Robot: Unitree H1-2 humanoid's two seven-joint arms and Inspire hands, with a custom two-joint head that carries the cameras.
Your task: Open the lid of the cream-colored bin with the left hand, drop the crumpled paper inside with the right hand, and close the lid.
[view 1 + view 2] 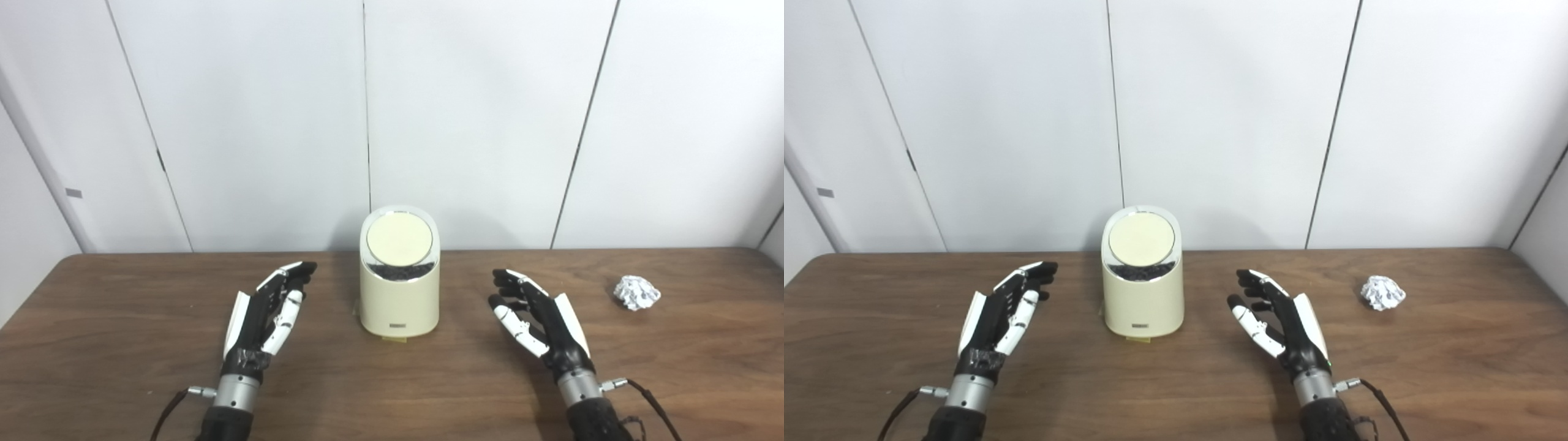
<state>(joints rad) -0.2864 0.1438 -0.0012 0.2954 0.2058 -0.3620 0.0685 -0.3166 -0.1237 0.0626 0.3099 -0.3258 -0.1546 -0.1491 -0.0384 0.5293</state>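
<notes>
Cream-colored bin (399, 294) is sitting lid-closed near the desk's (122, 343) rear edge; left hand (266, 315) and right hand (539, 321) are flanking it, fingers spread, holding nothing; crumpled paper (637, 292) is lying toward the right edge.

Lid (399, 239) shut on bin (399, 300) btwn both hands (empty), paper (636, 292) far right.

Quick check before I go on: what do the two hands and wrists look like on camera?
Both the left hand and right hand are black with white back plates and white thumbs. Each has a silver metal wrist cuff, a thin black cable plugged in there, and a dark forearm.
</notes>
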